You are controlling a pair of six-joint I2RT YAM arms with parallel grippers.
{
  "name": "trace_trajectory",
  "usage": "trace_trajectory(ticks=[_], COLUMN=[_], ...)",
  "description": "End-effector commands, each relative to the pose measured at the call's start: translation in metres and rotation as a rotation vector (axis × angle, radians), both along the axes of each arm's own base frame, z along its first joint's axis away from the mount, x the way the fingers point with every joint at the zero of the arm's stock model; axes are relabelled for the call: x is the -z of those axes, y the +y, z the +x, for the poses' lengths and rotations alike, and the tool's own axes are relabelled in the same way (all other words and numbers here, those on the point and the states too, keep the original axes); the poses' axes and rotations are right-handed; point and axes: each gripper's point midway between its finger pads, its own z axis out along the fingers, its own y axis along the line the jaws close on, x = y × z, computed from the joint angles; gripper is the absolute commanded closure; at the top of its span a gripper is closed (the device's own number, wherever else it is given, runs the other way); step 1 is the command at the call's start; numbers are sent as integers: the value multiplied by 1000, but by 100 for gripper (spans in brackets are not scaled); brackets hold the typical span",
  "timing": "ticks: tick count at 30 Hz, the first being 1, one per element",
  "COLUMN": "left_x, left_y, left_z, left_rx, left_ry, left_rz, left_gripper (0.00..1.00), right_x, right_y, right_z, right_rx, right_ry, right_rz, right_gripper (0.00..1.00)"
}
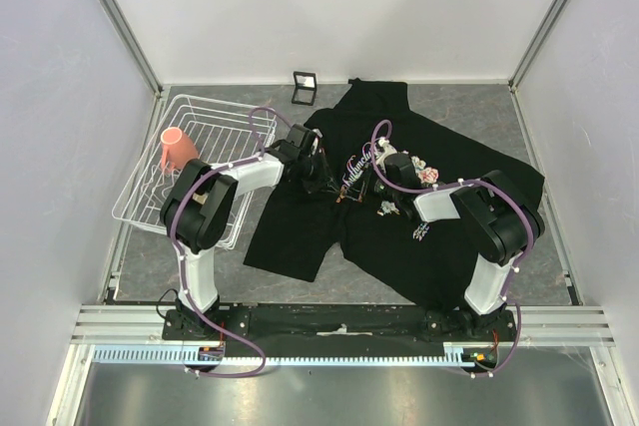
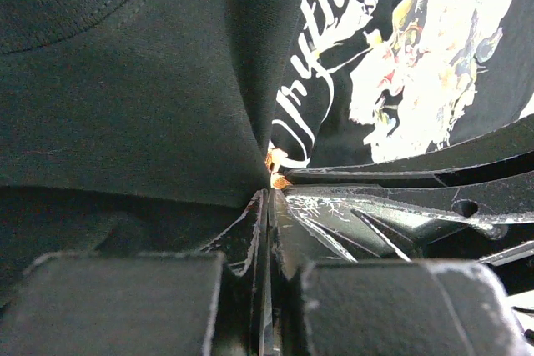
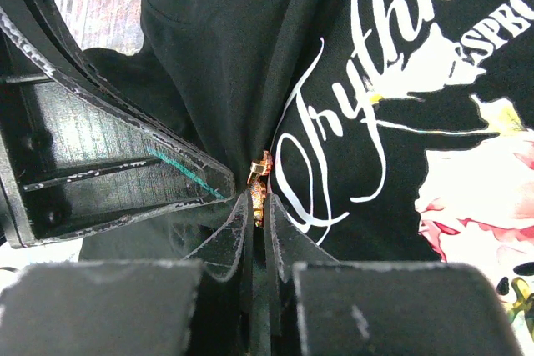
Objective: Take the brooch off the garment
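Base rail (image 1: 339, 318): black, at the near edge of the table (image 1: 559, 266), carrying both arm bases.

Right gripper (image 3: 259, 206): black fingers drawn together, tips clamped on the brooch (image 3: 260, 179).

Left gripper (image 2: 267, 202): fingers pressed together on a raised fold of the T-shirt (image 1: 300, 236), with the brooch just beyond the tips. The two grippers meet nose to nose over the middle of the shirt, each one's finger showing in the other's wrist view.

Brooch: tiny pin, gold and red-orange, seen edge-on. Long axis runs in line with the right gripper's fingers, lower end between the tips, upper end pointing away from them. Its outline is too small and too hidden to make out. In the left wrist view only two orange glints show (image 2: 276, 169). Position: on the crest of the pinched fold, just beside the first letter of the white cursive lettering, well to the left of the rose print. Hidden between the grippers in the top view.

T-shirt: black, short-sleeved, spread flat on the grey table, neck at the left side, pink rose print and white script on the chest.

Wire dish rack (image 1: 140, 202): white, left of the shirt.

Cup (image 1: 177, 150): pink, upside down in the rack.

Small black frame (image 1: 305, 87): at the far wall, just beyond the shirt.
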Motion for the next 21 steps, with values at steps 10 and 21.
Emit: trace_trajectory(ticks=[10, 21], left_x=[-2, 12], left_y=[-12, -15], left_z=[12, 10], left_rx=[6, 5], left_ry=[-31, 12], left_rz=[-1, 44], left_gripper=[97, 98], right_x=[-8, -7], right_y=[7, 13], right_z=[0, -3], right_rx=[-36, -71], right_ry=[-36, -56], right_rz=[36, 4], right_gripper=[100, 100])
